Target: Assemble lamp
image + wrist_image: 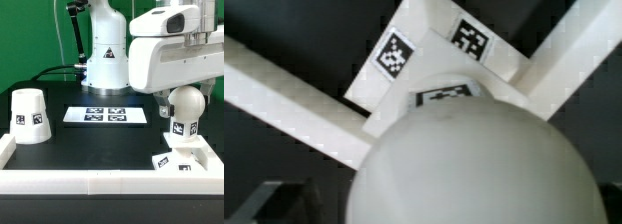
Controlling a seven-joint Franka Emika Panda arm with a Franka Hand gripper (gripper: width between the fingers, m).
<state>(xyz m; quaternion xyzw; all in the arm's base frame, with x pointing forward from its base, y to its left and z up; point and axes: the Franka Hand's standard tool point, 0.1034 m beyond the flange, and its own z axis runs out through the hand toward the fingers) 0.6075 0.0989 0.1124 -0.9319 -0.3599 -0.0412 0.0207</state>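
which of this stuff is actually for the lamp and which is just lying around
For the lamp: bulb, base, shade.
Just lying about: marker board, white rails, table.

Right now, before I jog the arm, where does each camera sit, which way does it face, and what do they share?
Exterior view: off the arm, across the table from the robot's pedestal, facing it; wrist housing shows above the bulb.
Wrist view: on the wrist, looking down past the bulb at the base; the gripper's fingertips show at the bottom corners.
Shared: bulb and base.
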